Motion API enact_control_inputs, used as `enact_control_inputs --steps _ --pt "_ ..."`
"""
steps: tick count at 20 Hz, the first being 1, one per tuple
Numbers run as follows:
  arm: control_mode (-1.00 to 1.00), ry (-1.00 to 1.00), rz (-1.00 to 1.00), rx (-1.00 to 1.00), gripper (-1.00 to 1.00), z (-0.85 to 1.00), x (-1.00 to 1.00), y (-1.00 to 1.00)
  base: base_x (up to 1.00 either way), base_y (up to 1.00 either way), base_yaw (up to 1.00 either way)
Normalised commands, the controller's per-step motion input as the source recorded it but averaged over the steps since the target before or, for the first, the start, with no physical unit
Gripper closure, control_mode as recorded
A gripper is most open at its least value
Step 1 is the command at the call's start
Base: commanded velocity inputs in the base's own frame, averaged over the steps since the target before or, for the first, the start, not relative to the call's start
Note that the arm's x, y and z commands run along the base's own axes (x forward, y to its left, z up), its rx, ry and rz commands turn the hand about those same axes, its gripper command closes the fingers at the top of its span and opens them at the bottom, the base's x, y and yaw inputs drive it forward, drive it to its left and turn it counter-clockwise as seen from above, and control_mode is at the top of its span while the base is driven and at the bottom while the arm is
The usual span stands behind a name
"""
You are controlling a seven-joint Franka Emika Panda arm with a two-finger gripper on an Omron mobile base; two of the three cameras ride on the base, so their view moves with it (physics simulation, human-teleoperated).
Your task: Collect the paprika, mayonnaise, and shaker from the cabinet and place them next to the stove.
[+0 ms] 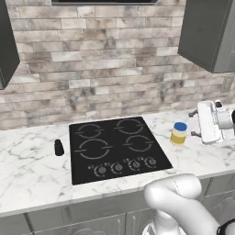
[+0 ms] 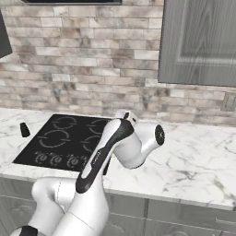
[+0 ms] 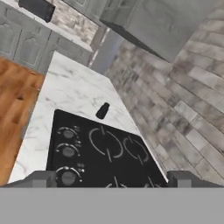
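No lettering, brand name, number or sign can be read anywhere in this kitchen. The stove (image 1: 117, 149) carries thin white ring markings and a front row of round dial symbols, none forming legible characters. The mayonnaise (image 1: 178, 133), a pale-yellow jar with a blue lid standing on the marble counter (image 1: 32, 170) to the stove's right, shows no readable label. The black shaker (image 1: 58, 147) to the stove's left is plain, as is the grey cabinet (image 2: 200, 41) door.
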Motion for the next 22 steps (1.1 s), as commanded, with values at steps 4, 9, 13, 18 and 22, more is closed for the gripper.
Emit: enact_control_inputs --steps 4,9,13,18,22 --pt "-1.00 -0.05 -0.01 -0.05 -1.00 0.82 -0.65 0.42 0.00 0.00 0.00" --pt "-1.00 0.00 0.00 -0.05 -1.00 0.52 -0.62 0.69 0.00 0.00 0.00" --pt "-1.00 0.01 0.00 -0.07 -1.00 0.04 -0.67 0.86 0.00 0.00 0.00" --pt "-1.00 0.05 0.00 -0.07 -1.00 -0.08 -0.53 0.67 0.00 0.00 0.00" --pt "1.00 0.02 0.00 -0.01 -1.00 -0.06 -0.11 0.15 -0.45 0.38 0.03"
